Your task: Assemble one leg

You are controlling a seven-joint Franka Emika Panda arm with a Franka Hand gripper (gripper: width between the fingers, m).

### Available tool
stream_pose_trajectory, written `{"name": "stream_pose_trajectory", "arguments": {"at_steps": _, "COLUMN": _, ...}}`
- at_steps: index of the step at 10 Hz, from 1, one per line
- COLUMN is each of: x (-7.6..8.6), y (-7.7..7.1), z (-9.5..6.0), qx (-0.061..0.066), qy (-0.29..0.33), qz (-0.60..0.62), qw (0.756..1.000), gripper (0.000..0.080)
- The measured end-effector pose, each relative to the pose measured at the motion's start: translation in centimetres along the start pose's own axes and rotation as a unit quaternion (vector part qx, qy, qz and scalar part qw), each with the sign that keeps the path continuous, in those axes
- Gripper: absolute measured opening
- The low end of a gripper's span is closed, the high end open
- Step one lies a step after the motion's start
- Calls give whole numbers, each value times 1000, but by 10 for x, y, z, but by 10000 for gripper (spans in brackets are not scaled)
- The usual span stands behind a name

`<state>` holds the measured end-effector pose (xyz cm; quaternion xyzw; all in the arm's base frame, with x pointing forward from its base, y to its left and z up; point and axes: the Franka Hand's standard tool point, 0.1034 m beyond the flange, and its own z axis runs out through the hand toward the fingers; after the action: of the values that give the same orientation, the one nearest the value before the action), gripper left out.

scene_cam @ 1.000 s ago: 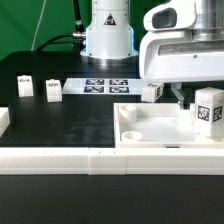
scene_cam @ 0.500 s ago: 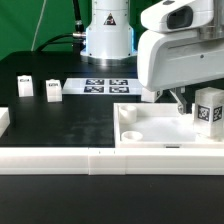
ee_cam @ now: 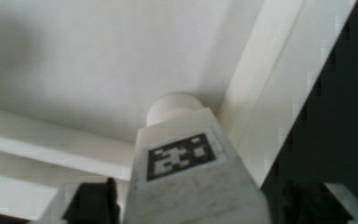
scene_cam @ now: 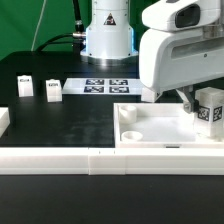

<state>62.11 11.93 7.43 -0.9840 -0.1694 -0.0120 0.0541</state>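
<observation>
Wrist view shows the end effector (ee_cam: 202, 203) closing around the leg (ee_cam: 194, 150) upright at the tray-like panel's (scene_cam: 160, 128) 3 o'clock corner, likely for seating.

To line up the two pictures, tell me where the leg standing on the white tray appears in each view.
Exterior view: the leg stands upright on the tray, at the exterior view's right edge.
Wrist view: the leg fills the middle of the picture, seen lengthwise and close up.
Shared landmark: the black-and-white tag on the leg's face, with the tray's raised wall beside it.
</observation>
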Motion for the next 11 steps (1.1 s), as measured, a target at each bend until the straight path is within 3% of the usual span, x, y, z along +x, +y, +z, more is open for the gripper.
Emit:
{"name": "stream_pose_trajectory", "arguments": {"at_steps": 1, "x": 0, "y": 0, "z": 0, "qx": 0, "qy": 0, "qz": 0, "qw": 1000, "gripper": 401}}
{"name": "stream_pose_trajectory", "arguments": {"at_steps": 2, "x": 0, "y": 0, "z": 0, "qx": 0, "qy": 0, "qz": 6, "qw": 1000, "gripper": 291}}
{"name": "stream_pose_trajectory", "arguments": {"at_steps": 4, "x": 0, "y": 0, "z": 0, "qx": 1, "qy": 0, "qz": 22, "qw": 1000, "gripper": 291}}
{"name": "stream_pose_trajectory", "arguments": {"at_steps": 7, "x": 1, "y": 0, "z": 1, "qx": 10, "qy": 1, "qz": 185, "qw": 983, "gripper": 291}}
{"name": "stream_pose_trajectory", "arguments": {"at_steps": 11, "x": 1, "y": -2, "z": 2, "qx": 8, "qy": 3, "qz": 442, "qw": 897, "gripper": 291}}
